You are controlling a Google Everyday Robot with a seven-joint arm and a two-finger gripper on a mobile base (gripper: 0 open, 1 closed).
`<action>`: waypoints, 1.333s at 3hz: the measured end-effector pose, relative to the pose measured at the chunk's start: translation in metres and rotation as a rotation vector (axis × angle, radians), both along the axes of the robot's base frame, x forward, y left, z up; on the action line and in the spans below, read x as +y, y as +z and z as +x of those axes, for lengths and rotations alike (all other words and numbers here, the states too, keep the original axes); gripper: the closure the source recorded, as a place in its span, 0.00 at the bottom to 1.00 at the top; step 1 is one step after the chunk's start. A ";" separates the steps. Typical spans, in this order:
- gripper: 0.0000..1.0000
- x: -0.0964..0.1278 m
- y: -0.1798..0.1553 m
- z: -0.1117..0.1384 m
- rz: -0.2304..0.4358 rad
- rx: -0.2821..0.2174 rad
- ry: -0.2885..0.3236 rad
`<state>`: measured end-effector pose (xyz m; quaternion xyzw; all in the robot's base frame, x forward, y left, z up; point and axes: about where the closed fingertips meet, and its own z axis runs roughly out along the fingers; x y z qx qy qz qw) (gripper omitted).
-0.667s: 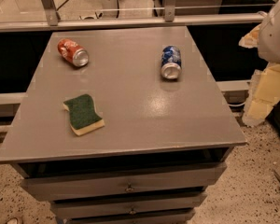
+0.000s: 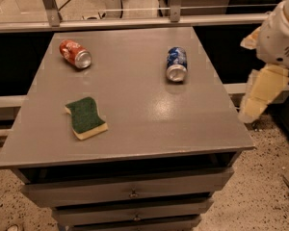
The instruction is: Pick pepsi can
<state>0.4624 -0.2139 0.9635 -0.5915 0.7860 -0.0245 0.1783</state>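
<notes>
The pepsi can [image 2: 176, 64], blue with white markings and a silver end, lies on its side at the back right of the grey table top [image 2: 144, 109], its silver end facing me. My gripper [image 2: 262, 93] hangs at the right edge of the view, off the table's right side, below the white arm [image 2: 279, 32]. It is to the right of the can, well apart from it and touching nothing.
A red-orange can [image 2: 75, 53] lies on its side at the back left. A green and yellow sponge [image 2: 85, 117] lies at the front left. Drawers [image 2: 132, 191] sit under the table top. A metal rail [image 2: 135, 22] runs behind the table.
The arm and gripper have shifted slightly left, closer to the table's right edge. The cans and sponge have not moved.
</notes>
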 end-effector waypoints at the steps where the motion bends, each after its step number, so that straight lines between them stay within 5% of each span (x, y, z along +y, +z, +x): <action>1: 0.00 0.007 -0.026 0.056 0.056 -0.034 -0.055; 3: 0.00 0.023 -0.063 0.165 0.204 -0.120 -0.267; 4: 0.00 0.037 -0.076 0.201 0.283 -0.113 -0.381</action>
